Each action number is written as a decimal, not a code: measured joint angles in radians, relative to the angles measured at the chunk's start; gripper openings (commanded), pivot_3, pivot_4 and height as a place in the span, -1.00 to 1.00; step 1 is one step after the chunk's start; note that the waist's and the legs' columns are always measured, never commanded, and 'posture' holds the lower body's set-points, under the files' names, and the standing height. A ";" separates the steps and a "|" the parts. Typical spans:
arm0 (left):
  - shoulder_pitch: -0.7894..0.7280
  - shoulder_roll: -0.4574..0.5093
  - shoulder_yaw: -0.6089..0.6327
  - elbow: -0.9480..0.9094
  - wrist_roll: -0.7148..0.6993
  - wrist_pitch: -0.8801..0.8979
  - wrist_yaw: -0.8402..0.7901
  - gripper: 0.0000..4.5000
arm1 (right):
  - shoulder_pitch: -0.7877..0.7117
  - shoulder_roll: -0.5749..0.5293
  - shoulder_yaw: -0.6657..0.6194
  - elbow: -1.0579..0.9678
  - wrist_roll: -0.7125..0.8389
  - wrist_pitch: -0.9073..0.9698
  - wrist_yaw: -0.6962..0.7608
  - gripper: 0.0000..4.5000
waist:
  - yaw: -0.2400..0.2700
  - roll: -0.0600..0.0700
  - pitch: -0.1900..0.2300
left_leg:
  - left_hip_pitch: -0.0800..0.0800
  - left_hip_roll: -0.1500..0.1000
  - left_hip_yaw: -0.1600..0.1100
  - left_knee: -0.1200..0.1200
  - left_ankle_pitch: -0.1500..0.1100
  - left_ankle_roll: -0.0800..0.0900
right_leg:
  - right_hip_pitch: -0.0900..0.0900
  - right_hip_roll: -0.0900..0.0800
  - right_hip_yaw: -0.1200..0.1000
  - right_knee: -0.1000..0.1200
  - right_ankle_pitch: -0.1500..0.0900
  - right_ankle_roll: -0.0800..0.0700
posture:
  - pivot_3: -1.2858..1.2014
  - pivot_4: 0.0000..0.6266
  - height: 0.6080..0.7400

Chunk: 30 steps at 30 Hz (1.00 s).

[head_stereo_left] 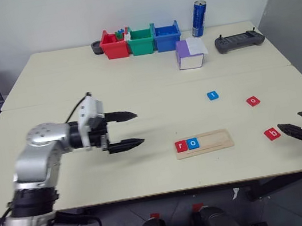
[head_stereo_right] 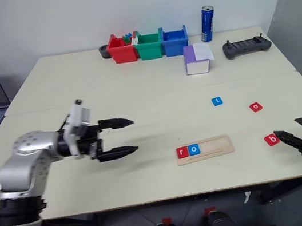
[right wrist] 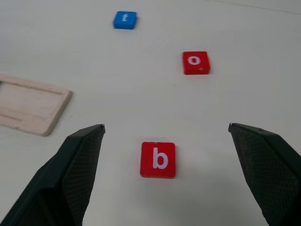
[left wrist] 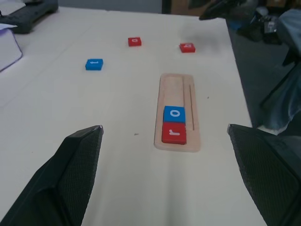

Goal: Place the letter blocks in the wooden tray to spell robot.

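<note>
**Right wrist view: red b tile sitting between wide-open fingers**

Right wrist view is showing the right gripper (right wrist: 162,176) spread wide and holding nothing, with the red b tile (right wrist: 158,159) lying on the table (head_stereo_left: 136,92) between its fingers. Further off, the red o tile (right wrist: 196,62) and blue t tile (right wrist: 125,20) are sitting loose. The wooden tray (head_stereo_left: 203,143) is holding the red r tile (head_stereo_left: 181,146) and blue o tile (head_stereo_left: 193,143) side by side at its left end. The left gripper (head_stereo_left: 137,128) is hovering wide open and empty, left of the tray.
</note>
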State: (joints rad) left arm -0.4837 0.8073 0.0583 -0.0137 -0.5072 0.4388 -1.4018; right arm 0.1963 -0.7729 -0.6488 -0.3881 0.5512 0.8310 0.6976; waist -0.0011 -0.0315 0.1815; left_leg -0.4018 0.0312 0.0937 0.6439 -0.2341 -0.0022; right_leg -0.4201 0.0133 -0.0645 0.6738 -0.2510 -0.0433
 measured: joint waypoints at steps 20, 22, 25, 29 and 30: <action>0.071 -0.020 0.025 -0.001 0.002 -0.043 0.049 0.99 | -0.048 0.071 0.101 -0.022 -0.037 -0.010 -0.148 1.00 | 0.002 0.000 0.000 | 0.000 0.000 0.000 0.000 0.000 0.000 | 0.000 0.000 0.000 0.000 0.000 0.000 | 0.03 -0.52 1.00; 0.088 -0.038 0.017 0.005 0.012 -0.071 0.055 0.99 | -0.050 0.069 0.103 -0.006 -0.043 -0.018 -0.147 1.00 | 0.002 0.000 0.000 | 0.000 0.000 0.000 0.000 0.000 0.000 | 0.000 0.000 0.000 0.000 0.000 0.000 | 0.03 -0.52 1.00; 0.099 -0.083 0.013 0.011 0.012 -0.119 0.051 0.99 | -0.062 0.069 0.127 0.008 -0.058 -0.034 -0.148 1.00 | 0.001 0.000 0.000 | 0.000 0.000 0.001 0.000 0.000 0.000 | 0.000 0.000 0.000 0.001 0.000 0.000 | 0.03 -0.52 1.00; 0.118 -0.122 0.000 0.022 0.011 -0.191 0.029 0.99 | -0.082 0.072 0.157 0.019 -0.061 -0.046 -0.153 1.00 | 0.000 0.000 0.000 | 0.000 0.000 0.000 0.000 0.000 0.000 | 0.000 0.000 0.000 0.001 0.000 0.000 | 0.03 -0.52 1.00; 0.118 -0.128 0.000 0.031 0.011 -0.204 0.022 0.99 | -0.086 0.074 0.161 0.019 -0.060 -0.048 -0.154 1.00 | 0.001 0.000 0.000 | 0.000 0.000 0.000 0.000 0.000 0.000 | 0.000 0.000 0.000 0.001 0.000 0.000 | 0.03 -0.52 1.00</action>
State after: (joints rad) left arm -0.3653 0.6793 0.0583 0.0173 -0.4960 0.2350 -1.3796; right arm 0.1100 -0.6987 -0.4875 -0.3694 0.4908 0.7827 0.5439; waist -0.0005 -0.0317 0.1814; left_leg -0.4017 0.0312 0.0942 0.6439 -0.2342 -0.0020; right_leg -0.4203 0.0134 -0.0645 0.6746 -0.2511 -0.0436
